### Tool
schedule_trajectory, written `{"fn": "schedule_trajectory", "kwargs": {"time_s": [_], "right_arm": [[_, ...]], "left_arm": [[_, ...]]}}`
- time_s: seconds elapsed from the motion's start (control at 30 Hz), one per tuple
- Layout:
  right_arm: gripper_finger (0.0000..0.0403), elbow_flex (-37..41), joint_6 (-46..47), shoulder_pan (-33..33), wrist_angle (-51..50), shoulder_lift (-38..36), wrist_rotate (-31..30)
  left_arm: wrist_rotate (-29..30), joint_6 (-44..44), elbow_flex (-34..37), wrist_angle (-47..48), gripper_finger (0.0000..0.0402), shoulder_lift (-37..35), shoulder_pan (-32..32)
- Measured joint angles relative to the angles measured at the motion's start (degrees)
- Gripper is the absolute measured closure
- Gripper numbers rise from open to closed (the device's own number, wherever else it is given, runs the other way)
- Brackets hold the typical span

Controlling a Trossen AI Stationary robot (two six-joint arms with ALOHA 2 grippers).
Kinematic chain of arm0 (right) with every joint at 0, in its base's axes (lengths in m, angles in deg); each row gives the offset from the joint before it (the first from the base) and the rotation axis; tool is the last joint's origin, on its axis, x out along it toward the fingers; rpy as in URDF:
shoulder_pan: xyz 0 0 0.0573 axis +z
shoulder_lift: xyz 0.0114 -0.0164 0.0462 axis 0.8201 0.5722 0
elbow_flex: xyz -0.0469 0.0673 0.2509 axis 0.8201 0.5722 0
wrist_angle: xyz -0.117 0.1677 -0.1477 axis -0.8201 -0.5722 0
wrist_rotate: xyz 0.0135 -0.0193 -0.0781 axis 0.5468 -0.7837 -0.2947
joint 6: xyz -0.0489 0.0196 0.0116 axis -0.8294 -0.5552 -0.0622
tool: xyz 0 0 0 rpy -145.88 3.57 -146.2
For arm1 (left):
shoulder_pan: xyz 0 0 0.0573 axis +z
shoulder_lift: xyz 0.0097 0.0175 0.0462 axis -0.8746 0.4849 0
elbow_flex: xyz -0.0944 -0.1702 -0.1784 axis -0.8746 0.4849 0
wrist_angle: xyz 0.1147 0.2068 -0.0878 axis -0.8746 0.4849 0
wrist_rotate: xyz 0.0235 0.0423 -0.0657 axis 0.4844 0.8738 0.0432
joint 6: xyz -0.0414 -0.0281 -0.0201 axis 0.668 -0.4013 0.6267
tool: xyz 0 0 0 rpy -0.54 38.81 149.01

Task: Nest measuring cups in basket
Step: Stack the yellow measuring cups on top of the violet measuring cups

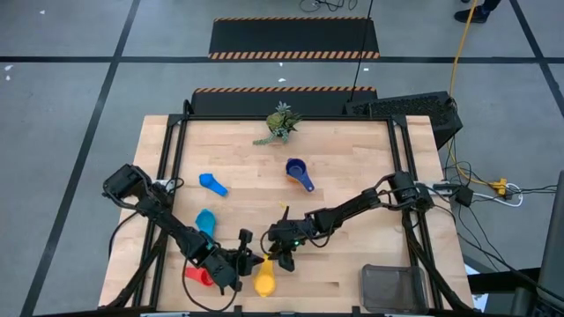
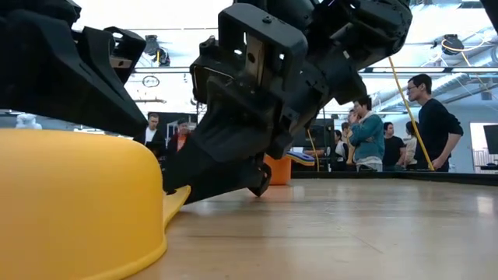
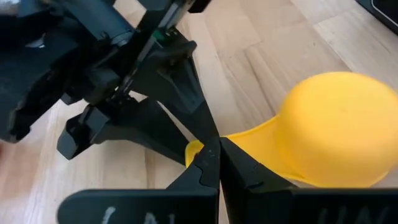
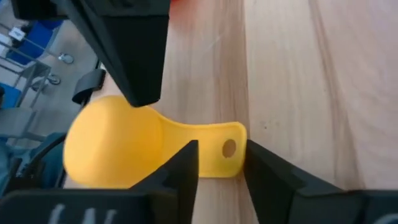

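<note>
Measuring cups were scattered on the table [image 1: 352, 264] w/ none in the basket [image 1: 394, 287] yet, which sat at the near right corner, well apart from the action. You had the yellow cup [image 1: 264, 280] upside down at the near edge, centre-left, handle pointing far. Your right gripper [image 1: 280, 254] was down at that handle: in the right wrist view its fingers [image 4: 184, 165] stood either side of the handle end, slightly apart, not clearly clamped yet, so call it a grip in progress. Your left gripper [image 1: 236, 264] lay just left of the yellow cup, fingers [image 3: 249, 176] fully closed w/ tips against the handle edge; can't tell if anything was pinched, it looked more like bracing. Red cup [image 1: 200, 276] lay under the left arm; light blue cup [image 1: 206, 221] and blue cup [image 1: 212, 184] sat further back, dark blue cup [image 1: 298, 172] mid-table, plant sprig [image 1: 280, 122] at the far side. Step in hand, as I judged it: picking up the yellow cup. Next you'd need the right fingers fully onto the handle, left gripper backed off, then lift, turn the bowl upright and carry it right to the basket.
</note>
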Motion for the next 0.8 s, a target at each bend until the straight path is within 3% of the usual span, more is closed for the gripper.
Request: {"fn": "schedule_trajectory", "kwargs": {"time_s": [0.2, 0.47, 0.8], "right_arm": [[0.0390, 0.1, -1.9, -0.1, 1.7, 0.1, 0.2], [0.0399, 0.2, -7.5, -0.9, 0.0, -2.3, -1.1], [0.0403, 0.2, -19.8, -2.9, -15.9, -16.6, -10.3]], "left_arm": [[0.0, 0.1, 0.0, 0.0, 0.0401, 0.0, -0.1], [0.3, 5.7, 0.0, 1.5, 0.0401, 0.0, 0.0], [15.2, 25.0, 0.0, 15.4, 0.0387, -9.4, -1.4]]}}
